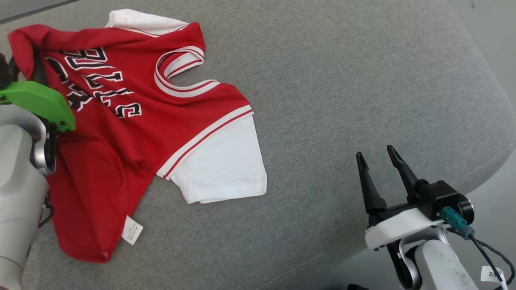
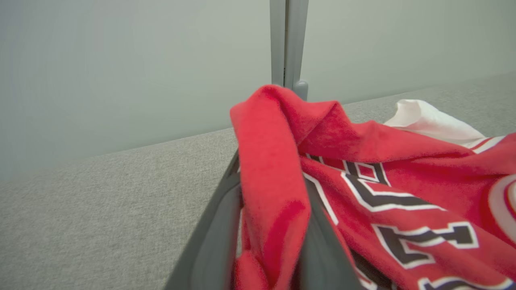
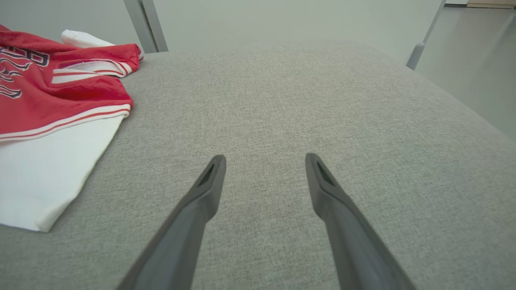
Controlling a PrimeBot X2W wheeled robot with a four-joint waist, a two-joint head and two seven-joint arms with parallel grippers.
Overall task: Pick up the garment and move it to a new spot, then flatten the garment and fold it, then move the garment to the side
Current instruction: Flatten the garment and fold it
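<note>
A red garment [image 1: 133, 121] with white sleeves and black-and-white lettering lies spread over the left part of a grey padded surface [image 1: 342, 80]. Its far left corner is bunched up around my left gripper [image 1: 24, 64]. In the left wrist view a raised fold of the garment [image 2: 274, 169] stands pinched between the two fingers of the left gripper [image 2: 272, 169]. My right gripper [image 1: 375, 152] is open with nothing in it, low at the right, well clear of the white sleeve. In the right wrist view the garment [image 3: 48, 92] lies left of the right gripper [image 3: 265, 156].
The padded surface ends in a rounded edge at the right and front, with pale floor [image 1: 492, 36] beyond. A grey upright post [image 2: 288, 40] stands behind the surface, and a slanted metal leg [image 3: 423, 48] is seen at the far right. Bare padding stretches right of the garment.
</note>
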